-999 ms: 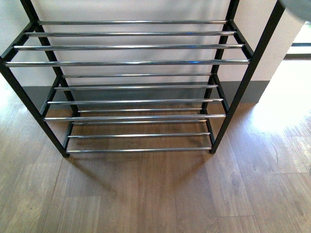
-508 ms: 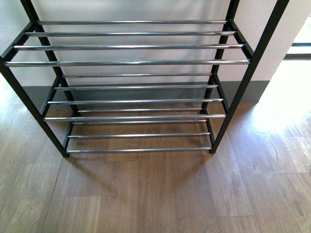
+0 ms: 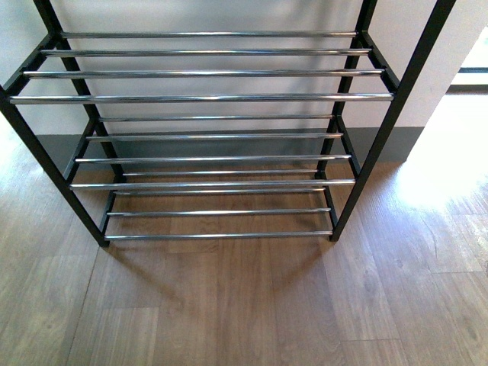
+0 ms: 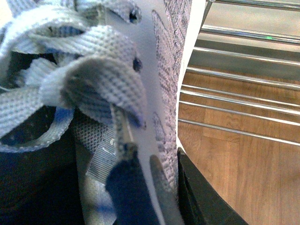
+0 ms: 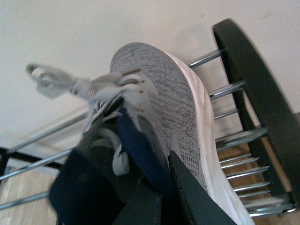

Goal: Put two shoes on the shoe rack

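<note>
Jaws, both arms: my left gripper [image 4: 157, 187] is clamped on the side wall of a grey knit sneaker [image 4: 164, 79]. My right gripper [image 5: 161, 187] pinches the second sneaker [image 5: 168, 98] at its navy collar. Chrome rods of the shoe rack [image 3: 221, 97] show behind each shoe.
</note>
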